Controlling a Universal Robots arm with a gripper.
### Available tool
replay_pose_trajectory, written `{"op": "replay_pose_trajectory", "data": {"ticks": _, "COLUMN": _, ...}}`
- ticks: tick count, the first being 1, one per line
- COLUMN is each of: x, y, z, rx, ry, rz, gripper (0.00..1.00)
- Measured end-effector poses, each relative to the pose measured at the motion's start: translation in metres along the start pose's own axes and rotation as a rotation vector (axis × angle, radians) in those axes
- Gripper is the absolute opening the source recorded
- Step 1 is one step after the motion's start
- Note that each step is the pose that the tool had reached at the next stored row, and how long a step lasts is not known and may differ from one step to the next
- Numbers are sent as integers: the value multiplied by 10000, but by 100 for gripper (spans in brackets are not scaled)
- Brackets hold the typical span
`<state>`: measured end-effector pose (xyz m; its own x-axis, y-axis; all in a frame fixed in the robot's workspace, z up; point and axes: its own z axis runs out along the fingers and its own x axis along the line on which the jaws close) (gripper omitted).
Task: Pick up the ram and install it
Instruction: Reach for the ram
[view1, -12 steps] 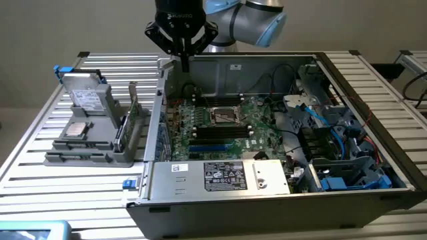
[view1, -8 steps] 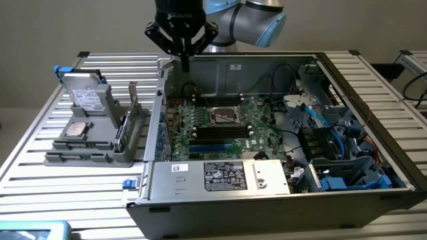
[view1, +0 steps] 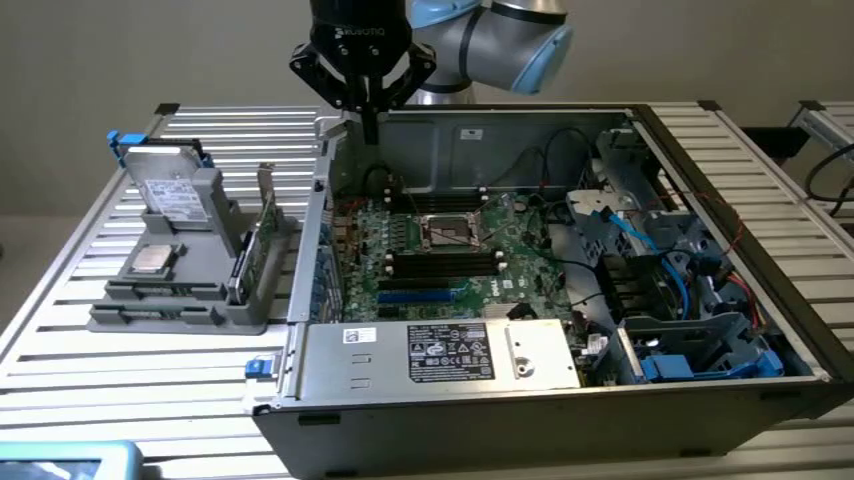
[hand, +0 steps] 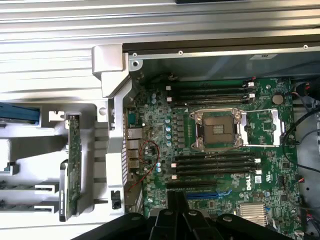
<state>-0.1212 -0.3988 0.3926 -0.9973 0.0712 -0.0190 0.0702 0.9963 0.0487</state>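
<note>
Exterior view: we see our black, tapered claw (view1: 370, 135) pinched shut, seemingly empty, over the grey metal case (view1: 534, 425).

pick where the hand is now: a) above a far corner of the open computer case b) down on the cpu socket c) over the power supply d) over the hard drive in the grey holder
a: the shut hand hangs above the computer case at its far corner, apart from the holder and the cpu socket.
</note>
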Motion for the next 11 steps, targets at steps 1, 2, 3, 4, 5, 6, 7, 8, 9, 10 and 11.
{"op": "replay_pose_trajectory", "data": {"ticks": 1, "x": 0, "y": -2, "z": 0, "rx": 1, "ry": 1, "rz": 1, "gripper": 11}}
{"op": "replay_pose_trajectory", "data": {"ticks": 2, "x": 0, "y": -8, "z": -1, "rx": 4, "ry": 17, "rz": 0, "gripper": 11}}
{"op": "replay_pose_trajectory", "data": {"ticks": 3, "x": -1, "y": -23, "z": -1, "rx": 7, "ry": 59, "rz": 2, "gripper": 11}}
{"op": "replay_pose_trajectory", "data": {"ticks": 4, "x": -2, "y": -38, "z": -1, "rx": 9, "ry": 125, "rz": 6, "gripper": 11}}
{"op": "replay_pose_trajectory", "data": {"ticks": 5, "x": -2, "y": -51, "z": -1, "rx": 15, "ry": 230, "rz": 11, "gripper": 11}}
{"op": "replay_pose_trajectory", "data": {"ticks": 6, "x": -1, "y": -63, "z": -1, "rx": 24, "ry": 358, "rz": 17, "gripper": 11}}
{"op": "replay_pose_trajectory", "data": {"ticks": 7, "x": 3, "y": -70, "z": -1, "rx": 36, "ry": 518, "rz": 24, "gripper": 11}}
{"op": "replay_pose_trajectory", "data": {"ticks": 8, "x": 9, "y": -72, "z": -2, "rx": 50, "ry": 692, "rz": 33, "gripper": 11}}
{"op": "replay_pose_trajectory", "data": {"ticks": 9, "x": 18, "y": -76, "z": -1, "rx": 60, "ry": 829, "rz": 38, "gripper": 11}}
{"op": "replay_pose_trajectory", "data": {"ticks": 10, "x": 39, "y": -78, "z": 2, "rx": 66, "ry": 920, "rz": 45, "gripper": 11}}
{"op": "replay_pose_trajectory", "data": {"ticks": 11, "x": 68, "y": -80, "z": 8, "rx": 69, "ry": 969, "rz": 46, "gripper": 11}}
